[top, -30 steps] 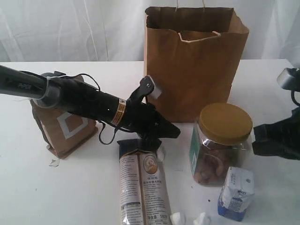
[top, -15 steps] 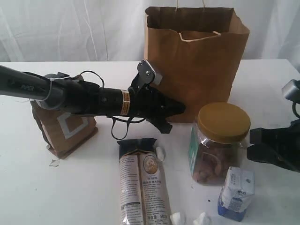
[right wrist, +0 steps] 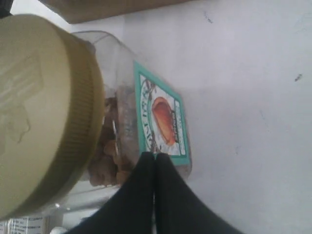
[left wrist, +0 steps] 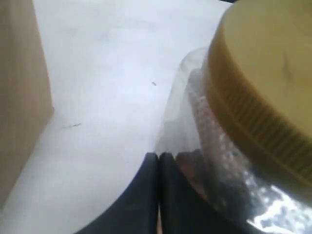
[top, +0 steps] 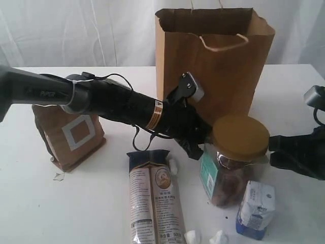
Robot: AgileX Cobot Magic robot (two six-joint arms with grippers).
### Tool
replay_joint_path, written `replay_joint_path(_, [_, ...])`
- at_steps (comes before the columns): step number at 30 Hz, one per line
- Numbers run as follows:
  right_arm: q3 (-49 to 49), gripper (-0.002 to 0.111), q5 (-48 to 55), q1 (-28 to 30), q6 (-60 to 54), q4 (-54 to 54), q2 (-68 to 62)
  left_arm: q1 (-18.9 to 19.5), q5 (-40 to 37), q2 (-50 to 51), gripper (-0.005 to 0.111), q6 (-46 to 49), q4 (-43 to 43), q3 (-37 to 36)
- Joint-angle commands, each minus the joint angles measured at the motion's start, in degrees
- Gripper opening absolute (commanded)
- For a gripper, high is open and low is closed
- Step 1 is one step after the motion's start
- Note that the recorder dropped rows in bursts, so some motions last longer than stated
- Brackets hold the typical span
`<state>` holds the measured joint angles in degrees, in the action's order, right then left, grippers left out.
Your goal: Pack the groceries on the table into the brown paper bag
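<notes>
The yellow-lidded nut jar [top: 238,138] stands in front of the brown paper bag [top: 213,61] and leans a little. My left gripper [top: 199,146] reaches across, shut and empty, with its tips against the jar's left side; up close the jar [left wrist: 243,107] fills the space beside the shut left gripper [left wrist: 159,156]. My right gripper [top: 274,151] is shut at the jar's right side, its tips [right wrist: 155,156] at the jar's green label [right wrist: 161,122]. On the table [top: 101,213] are the long noodle packet [top: 155,198], the brown pouch [top: 76,134] and the small blue-white carton [top: 255,208].
The bag's side [left wrist: 19,97] rises close to the left gripper. Small white scraps [top: 193,236] lie near the table's front edge by the noodle packet. My left arm [top: 101,104] stretches over the pouch and the packet's top end.
My left arm has swung from above the noodle packet to the right, onto the jar's side. The jar has shifted and tipped slightly. The bag's rim has moved a little.
</notes>
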<state>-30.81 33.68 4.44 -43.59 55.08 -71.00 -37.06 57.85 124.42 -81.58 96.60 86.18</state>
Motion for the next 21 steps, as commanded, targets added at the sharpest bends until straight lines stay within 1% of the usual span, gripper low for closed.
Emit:
replay_joint_path(1, [0.1, 0.0, 3.7, 0.1, -1.7, 0.4, -0.1, -0.3, 4.5, -0.4, 0.0, -2.5, 1.7, 0.2])
replay_joint_path(4, [0.1, 0.0, 7.0, 0.1, -3.8, 0.4, 0.1, -0.3, 3.7, -0.4, 0.0, -3.6, 1.7, 0.2])
replay_joint_path(8, [0.1, 0.0, 8.4, 0.1, -4.3, 0.1, 0.2, -0.3, 3.5, -0.4, 0.0, -3.7, 1.7, 0.2])
replay_joint_path(14, [-0.2, 0.0, 1.0, 0.1, -5.1, -1.8, 0.2, -0.3, 3.6, -0.4, 0.0, -3.7, 2.8, 0.2])
replay_joint_path(16, [-0.5, 0.0, 0.9, 0.2, -2.5, -5.8, 0.2, -0.3, 3.6, -0.4, 0.0, -4.8, 3.3, 0.2])
replay_joint_path(19, [0.6, 0.0, 4.1, 0.2, 6.8, -13.7, 0.1, -0.3, 4.5, -0.4, 0.0, -6.7, 3.3, 0.2])
replay_joint_path(21, [2.1, 0.0, 5.4, 0.1, 8.9, -13.5, 0.1, -0.3, 4.7, -0.4, 0.0, -6.7, 3.3, 0.2])
